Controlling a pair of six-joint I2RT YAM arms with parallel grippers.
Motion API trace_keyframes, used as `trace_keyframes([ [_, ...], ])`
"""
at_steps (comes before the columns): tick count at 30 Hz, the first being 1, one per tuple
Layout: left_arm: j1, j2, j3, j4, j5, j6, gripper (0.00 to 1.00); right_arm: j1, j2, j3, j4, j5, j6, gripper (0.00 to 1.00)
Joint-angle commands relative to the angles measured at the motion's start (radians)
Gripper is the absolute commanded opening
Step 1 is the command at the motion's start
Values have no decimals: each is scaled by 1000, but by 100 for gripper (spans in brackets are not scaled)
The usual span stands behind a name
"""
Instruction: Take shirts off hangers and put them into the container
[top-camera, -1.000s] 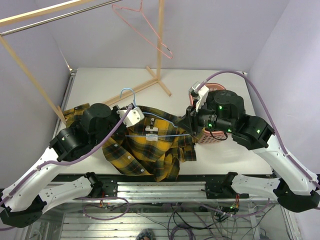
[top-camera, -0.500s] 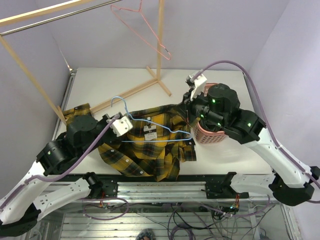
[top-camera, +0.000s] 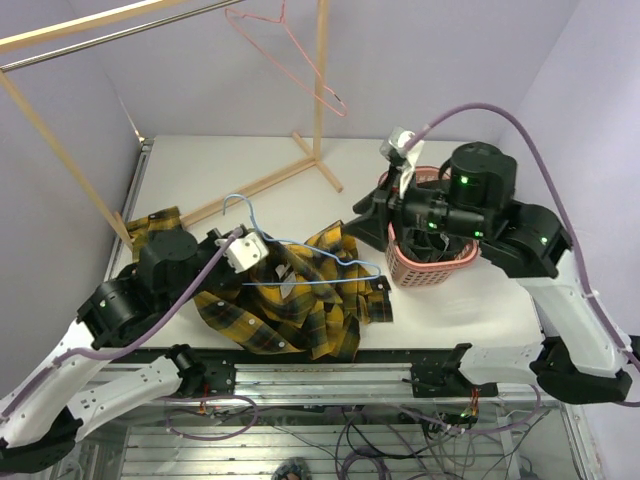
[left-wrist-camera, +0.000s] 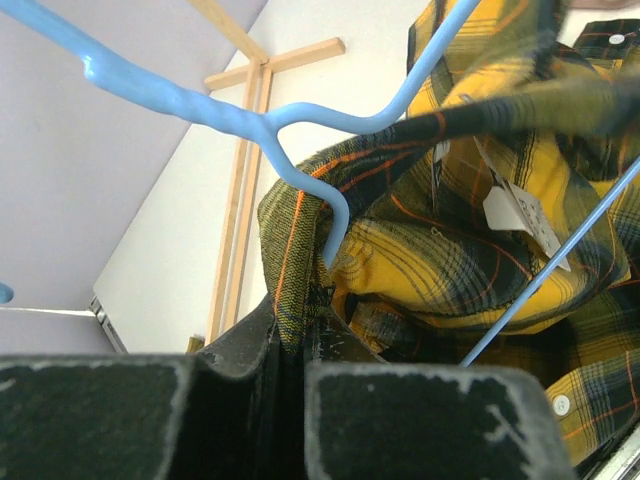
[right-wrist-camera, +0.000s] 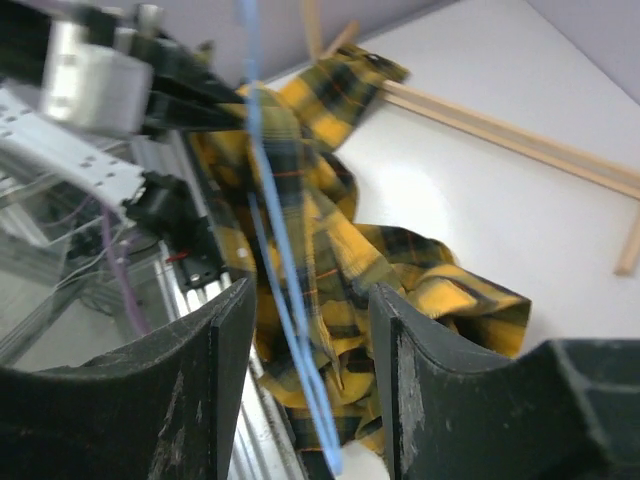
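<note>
**A:** Top external view, nearest first. What lies at the near side of the table (top-camera: 470, 310)?

**B:** The yellow-and-black plaid shirt (top-camera: 290, 318), crumpled and outside the basket. The light blue hanger (top-camera: 310, 283) lies across it, partly wrapped in the cloth.

**A:** The left claw (left-wrist-camera: 293, 345)?

**B:** Clenched on a fold of the plaid cloth, just below the hanger's neck.

**A:** And the right claw (right-wrist-camera: 310, 290)?

**B:** Released. Its fingers stand apart above the shirt's right end, and the blue wire runs clear below them.

**A:** Farther back?

**B:** The salmon-pink basket (top-camera: 405, 268) stands just right of the shirt, under the right arm. Beyond it, the pink hanger (top-camera: 300, 60) hangs on the wooden rack (top-camera: 320, 100).
</note>
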Motion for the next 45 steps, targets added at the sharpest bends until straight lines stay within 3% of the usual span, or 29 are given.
trace_keyframes([
  [1,4,44,37,85,45,13,7,-1,-16,11,-130,-182,-54,48],
  [18,4,61,87,96,69,9,7,-1,-50,-207,-83,-166,-69,42],
  [21,4,57,79,99,67,5,7,0,-50,-221,-71,-172,-72,34],
  [28,4,81,71,148,66,-5,7,-1,-41,-251,-55,-182,-57,0],
  [33,4,204,94,245,8,-45,7,-1,-50,-220,-59,-4,-6,0],
  [34,3,239,112,251,-18,-58,9,-1,-52,-208,-62,21,2,0],
  [37,4,334,150,248,-81,-94,29,-1,-58,-186,-71,142,39,0],
  [39,4,363,159,222,-93,-126,32,0,-62,-180,-84,197,62,0],
  [40,3,364,154,212,-87,-143,51,-1,-61,-177,-92,217,69,0],
  [41,3,357,142,208,-75,-154,59,-1,-64,-178,-97,232,74,0],
  [44,4,291,95,196,-56,-192,65,-1,-63,-182,-115,258,87,0],
  [45,4,263,82,184,-53,-202,79,-1,-65,-182,-119,264,90,0],
])
